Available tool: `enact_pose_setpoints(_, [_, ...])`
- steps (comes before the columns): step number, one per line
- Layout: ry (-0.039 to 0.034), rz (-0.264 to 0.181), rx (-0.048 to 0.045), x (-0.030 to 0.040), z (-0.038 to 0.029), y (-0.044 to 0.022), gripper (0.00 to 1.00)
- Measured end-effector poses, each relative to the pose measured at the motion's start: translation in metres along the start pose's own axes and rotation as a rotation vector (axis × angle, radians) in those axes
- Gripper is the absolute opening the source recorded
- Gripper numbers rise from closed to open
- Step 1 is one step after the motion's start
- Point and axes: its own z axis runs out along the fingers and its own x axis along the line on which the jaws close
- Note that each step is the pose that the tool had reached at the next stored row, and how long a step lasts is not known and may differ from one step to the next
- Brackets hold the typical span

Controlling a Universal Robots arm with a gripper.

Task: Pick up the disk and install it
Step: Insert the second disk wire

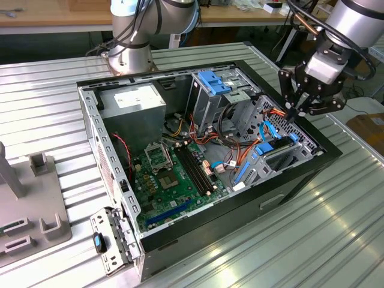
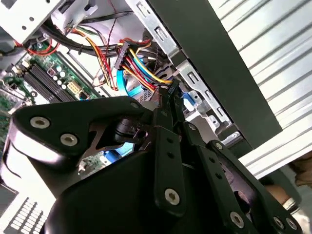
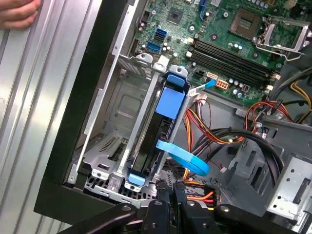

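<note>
The disk (image 3: 157,127) is standing on edge in the bay at the corner of the open computer case (image 1: 300,174), blue carrier rail up. In the first wrist view its long axis runs along the bay, from the end nearest the motherboard (image 3: 229,44) down toward the outer wall where the fingers are. In the exterior view the disk (image 1: 277,146) lies along the case's near long wall, by the right corner, its end pointing at the right wall. A blue flat cable (image 3: 183,157) curls off beside its lower end, and a bundle of red, orange and yellow wires (image 3: 214,131) runs next to it.

The gripper (image 1: 294,112) hangs over that same corner, just above the disk's end. Its fingers (image 2: 171,100) are drawn together to a narrow point with a small black cable connector between them, tips close to the connectors and wires at the case wall. In the first wrist view the gripper (image 3: 171,192) sits just beyond the disk's near end.

Inside the case: the green motherboard on the floor, a grey power supply box (image 1: 133,107) in the far corner on the exterior view's left, and a grey drive cage (image 1: 217,96) with a blue latch (image 1: 213,81) on top. The case rests on a ribbed metal tabletop (image 1: 336,240). A hand (image 3: 18,12) rests at the tabletop's edge in the first wrist view.
</note>
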Motion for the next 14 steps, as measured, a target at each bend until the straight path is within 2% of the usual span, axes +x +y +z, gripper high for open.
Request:
enact_pose_setpoints(1, [0.0043,0.047,-0.0005,0.0000,0.0003,0.0000,0.16])
enact_pose_setpoints(7, [0.0163,0.180,-0.0020,0.0000,0.0014,0.0001,0.16])
enact_pose_setpoints(9, [0.0187,0.205,-0.0023,-0.0002,0.0014,0.0007,0.16])
enact_pose_setpoints(14, [0.0201,0.222,-0.0024,-0.0024,0.0012,0.0067,0.16])
